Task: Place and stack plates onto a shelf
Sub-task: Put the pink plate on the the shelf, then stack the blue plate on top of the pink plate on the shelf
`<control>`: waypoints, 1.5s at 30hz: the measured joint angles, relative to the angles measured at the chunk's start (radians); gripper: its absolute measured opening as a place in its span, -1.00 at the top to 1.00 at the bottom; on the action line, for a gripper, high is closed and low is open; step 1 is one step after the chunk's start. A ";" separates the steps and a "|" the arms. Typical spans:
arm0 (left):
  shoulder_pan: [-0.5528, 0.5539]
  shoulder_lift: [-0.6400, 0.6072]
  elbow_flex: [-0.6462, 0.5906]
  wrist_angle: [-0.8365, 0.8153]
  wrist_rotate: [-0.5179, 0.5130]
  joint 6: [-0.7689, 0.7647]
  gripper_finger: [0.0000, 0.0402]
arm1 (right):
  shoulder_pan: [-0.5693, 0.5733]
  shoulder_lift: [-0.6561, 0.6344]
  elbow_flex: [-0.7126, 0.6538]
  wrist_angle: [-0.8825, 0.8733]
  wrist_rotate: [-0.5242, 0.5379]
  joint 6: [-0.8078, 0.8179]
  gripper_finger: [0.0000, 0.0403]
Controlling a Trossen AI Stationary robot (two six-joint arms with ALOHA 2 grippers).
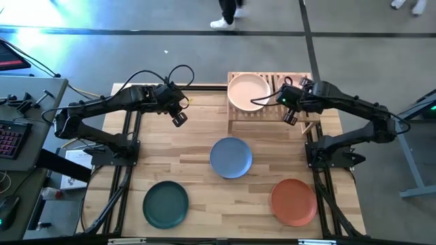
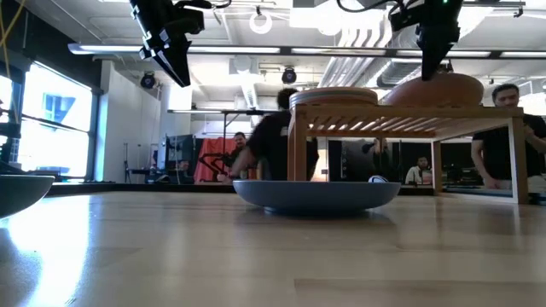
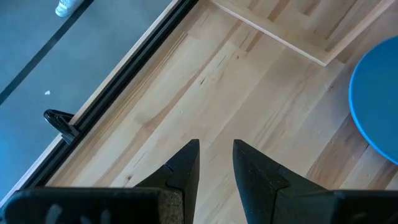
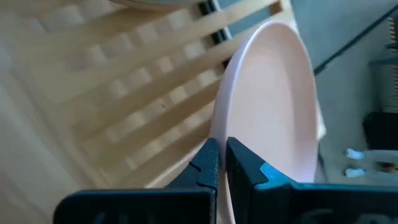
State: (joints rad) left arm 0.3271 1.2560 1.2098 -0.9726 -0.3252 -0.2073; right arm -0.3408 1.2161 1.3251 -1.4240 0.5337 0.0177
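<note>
My right gripper (image 4: 221,152) is over the right half of the light-wood shelf (image 2: 401,115), shut on a pale pink plate (image 4: 267,106), which stands tilted there (image 2: 435,89). A peach plate (image 1: 248,92) lies flat on the shelf's left half, also seen in the low view (image 2: 333,96). On the table lie a blue plate (image 1: 231,157), a dark green plate (image 1: 165,204) and a terracotta plate (image 1: 293,201). My left gripper (image 1: 178,119) hovers open above bare table left of the shelf (image 3: 216,158). My right gripper pinches the pale pink plate's rim (image 4: 219,134) between its two fingers, coming from above and pointing down (image 2: 431,60). The plate is steeply tilted, the held rim raised, its lower part down on the shelf's slatted top (image 2: 401,102).
The blue plate (image 2: 316,194) sits just in front of the shelf. Bare tabletop (image 1: 197,129) lies between my left gripper and the shelf. People stand in the room beyond the table's far edge (image 2: 503,128). A desk with equipment is off the table's left (image 1: 20,116).
</note>
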 joint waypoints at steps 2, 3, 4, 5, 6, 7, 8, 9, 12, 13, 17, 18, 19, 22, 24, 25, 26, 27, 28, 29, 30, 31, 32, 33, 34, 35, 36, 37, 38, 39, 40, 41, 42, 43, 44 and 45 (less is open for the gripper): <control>0.000 0.000 0.000 0.000 0.000 0.000 0.57 | 0.000 0.000 0.000 0.009 -0.037 0.000 1.00; 0.000 0.000 0.000 0.000 0.000 0.000 0.57 | 0.000 0.000 0.000 0.012 -0.060 -0.001 1.00; 0.000 0.000 0.000 0.000 0.000 0.000 0.57 | 0.000 0.000 0.000 0.011 -0.081 -0.002 1.00; 0.000 0.000 0.000 0.000 0.000 0.000 0.57 | -0.002 0.000 0.000 0.011 -0.103 -0.003 1.00; 0.000 0.000 0.000 0.000 0.000 0.000 0.57 | -0.007 0.001 0.000 0.011 -0.124 -0.002 1.00; 0.000 0.000 0.000 0.000 0.000 0.000 0.57 | -0.012 0.002 0.000 0.010 -0.145 0.002 1.00; 0.000 0.000 0.000 0.000 0.000 0.000 0.57 | -0.022 0.003 0.000 0.007 -0.168 0.004 1.00; 0.000 0.000 0.000 0.000 0.000 0.000 0.57 | -0.032 0.003 0.000 0.007 -0.188 0.005 1.00; 0.000 0.000 0.000 0.000 0.000 0.000 0.57 | -0.054 0.008 0.000 0.009 -0.223 0.007 1.00; 0.000 0.000 0.000 0.000 0.000 0.000 0.57 | -0.061 0.010 0.000 0.011 -0.229 0.005 1.00; 0.000 0.000 0.000 0.000 0.000 0.000 0.57 | -0.097 0.035 0.000 0.011 -0.320 0.000 1.00; 0.000 0.000 0.000 0.000 0.000 0.000 0.57 | -0.107 0.044 0.000 0.011 -0.340 0.000 1.00; 0.000 0.000 0.000 0.000 0.000 0.000 0.57 | -0.113 0.051 0.000 0.011 -0.354 0.000 1.00; 0.000 0.000 0.000 0.000 0.000 0.001 0.57 | -0.125 0.065 0.000 0.011 -0.345 -0.001 1.00; 0.000 0.000 0.000 0.000 0.000 0.001 0.57 | -0.126 0.068 0.000 0.011 -0.345 0.000 1.00; 0.000 0.000 0.000 0.000 0.000 0.001 0.57 | -0.125 0.068 0.000 0.010 -0.349 0.000 1.00; 0.000 0.000 0.000 0.000 0.000 0.001 0.57 | -0.125 0.068 0.000 0.010 -0.351 0.000 1.00; 0.000 0.000 0.000 0.000 0.000 0.001 0.57 | -0.125 0.068 0.000 0.010 -0.352 0.000 1.00; 0.000 0.000 0.000 0.000 0.000 0.002 0.57 | -0.125 0.068 0.000 0.009 -0.354 0.000 1.00; 0.000 0.000 0.000 0.000 0.000 0.002 0.57 | -0.125 0.068 0.000 0.008 -0.355 0.001 1.00; 0.000 0.000 0.000 0.000 0.000 0.002 0.57 | -0.125 0.068 0.000 0.008 -0.355 0.004 1.00; 0.000 0.000 0.000 0.000 0.000 0.002 0.57 | -0.124 0.068 0.000 0.009 -0.352 0.010 1.00; 0.000 0.000 0.000 0.000 0.000 0.002 0.57 | -0.123 0.068 0.000 0.010 -0.344 0.018 1.00; 0.000 0.000 0.000 0.000 0.000 0.002 0.57 | -0.122 0.068 0.001 0.010 -0.336 0.027 1.00; 0.000 0.000 0.000 0.000 0.000 0.002 0.57 | -0.122 0.068 0.001 0.010 -0.328 0.032 1.00; 0.000 0.000 0.000 0.000 0.001 0.002 0.57 | -0.122 0.068 0.001 0.010 -0.326 0.036 1.00; 0.000 0.000 0.000 0.000 0.004 0.002 0.57 | -0.122 0.066 0.001 0.010 -0.327 0.036 1.00; 0.000 0.000 0.000 0.000 0.012 0.001 0.57 | -0.122 0.065 0.003 0.010 -0.330 0.035 1.00; 0.000 0.000 0.000 0.000 0.029 -0.001 0.57 | -0.122 0.065 0.010 0.005 -0.339 0.036 1.00; 0.000 0.000 0.000 0.000 0.056 -0.002 0.57 | -0.122 0.065 0.022 0.001 -0.348 0.040 1.00; 0.000 0.000 0.000 0.000 0.088 -0.011 0.57 | -0.122 0.065 0.037 -0.002 -0.350 0.050 1.00; 0.000 0.000 0.000 0.000 0.116 -0.030 0.57 | -0.121 0.065 0.056 -0.008 -0.351 0.054 1.00; 0.000 0.002 0.000 0.000 0.137 -0.057 0.57 | -0.118 0.065 0.079 -0.015 -0.351 0.060 1.00; 0.000 0.006 0.000 0.000 0.153 -0.089 0.57 | -0.115 0.065 0.105 -0.023 -0.351 0.062 1.00; -0.001 0.009 0.000 0.000 0.171 -0.123 0.57 | -0.113 0.065 0.133 -0.029 -0.350 0.064 1.00; -0.001 0.010 0.000 -0.001 0.187 -0.155 0.57 | -0.110 0.065 0.164 -0.032 -0.350 0.065 1.00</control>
State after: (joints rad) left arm 0.3264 1.2657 1.2098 -0.9732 -0.1387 -0.3625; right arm -0.4510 1.2812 1.4892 -1.4559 0.1833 0.0830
